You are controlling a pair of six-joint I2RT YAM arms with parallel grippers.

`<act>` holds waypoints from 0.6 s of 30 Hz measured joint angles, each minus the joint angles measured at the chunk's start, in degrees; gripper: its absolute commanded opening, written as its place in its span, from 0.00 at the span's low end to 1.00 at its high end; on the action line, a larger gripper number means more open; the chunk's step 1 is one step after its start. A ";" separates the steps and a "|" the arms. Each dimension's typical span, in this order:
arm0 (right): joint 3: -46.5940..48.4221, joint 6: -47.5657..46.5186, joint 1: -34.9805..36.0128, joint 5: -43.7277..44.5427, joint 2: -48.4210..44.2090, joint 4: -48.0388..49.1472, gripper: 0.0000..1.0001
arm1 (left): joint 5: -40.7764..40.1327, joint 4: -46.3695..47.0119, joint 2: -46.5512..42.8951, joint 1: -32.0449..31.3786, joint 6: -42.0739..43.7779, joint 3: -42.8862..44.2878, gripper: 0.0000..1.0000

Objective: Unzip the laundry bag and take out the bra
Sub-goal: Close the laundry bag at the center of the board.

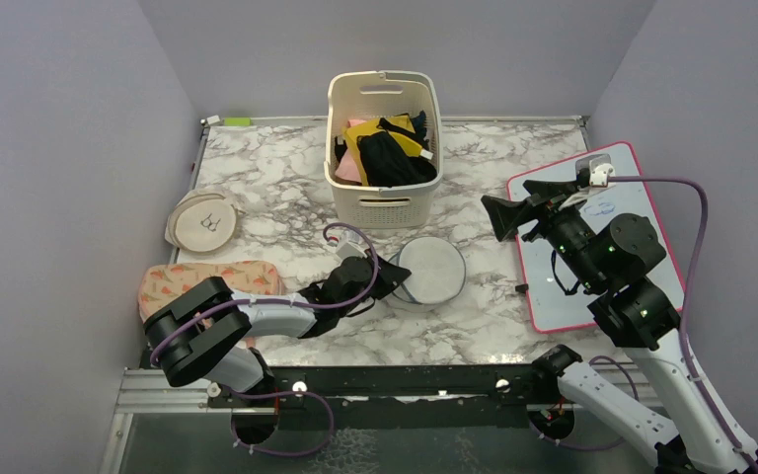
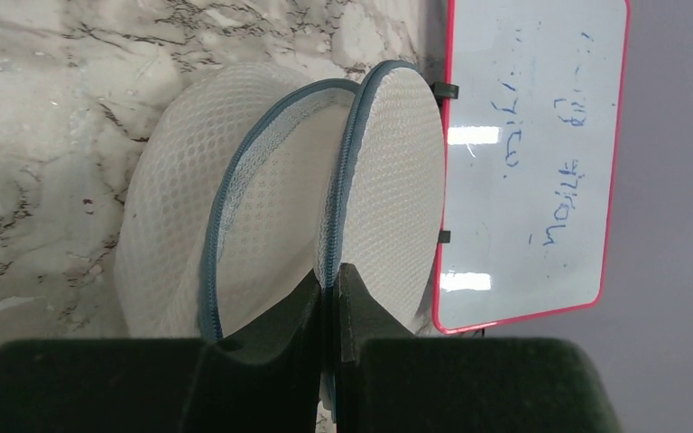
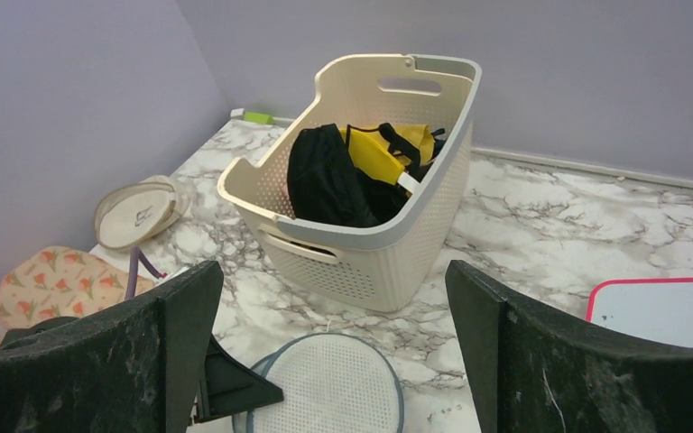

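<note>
The laundry bag [image 1: 431, 269] is a round white mesh drum with blue-grey zip trim, in front of the basket. In the left wrist view [image 2: 189, 207] its lid stands apart from the body and the inside shows only white mesh. My left gripper [image 1: 392, 279] [image 2: 334, 275] is shut on the lid's zip-trimmed rim. The bag also shows in the right wrist view [image 3: 329, 388]. The bra [image 1: 392, 158], a black garment with thin straps, lies in the basket [image 3: 325, 185]. My right gripper [image 1: 508, 204] [image 3: 329, 271] is open and empty, raised to the right of the bag.
The cream slotted basket [image 1: 383, 202] holds yellow and pink cloth too. A flat beige round pouch [image 1: 203, 221] and a carrot-print pouch [image 1: 207, 281] lie at the left. A pink-framed whiteboard [image 1: 602, 237] lies at the right.
</note>
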 measured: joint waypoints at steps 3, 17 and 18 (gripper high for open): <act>-0.15 0.24 0.00 -0.09 0.31 0.02 0.92 | 0.00 -1.33 0.00 0.81 -1.18 -0.26 0.00; -0.42 0.83 0.00 -0.81 0.70 0.02 0.92 | 1.57 -3.93 -0.31 2.89 -2.99 -1.03 0.42; -0.42 0.83 0.00 -0.90 0.70 0.00 0.92 | 1.62 -4.39 -0.79 2.95 -2.71 -1.29 0.45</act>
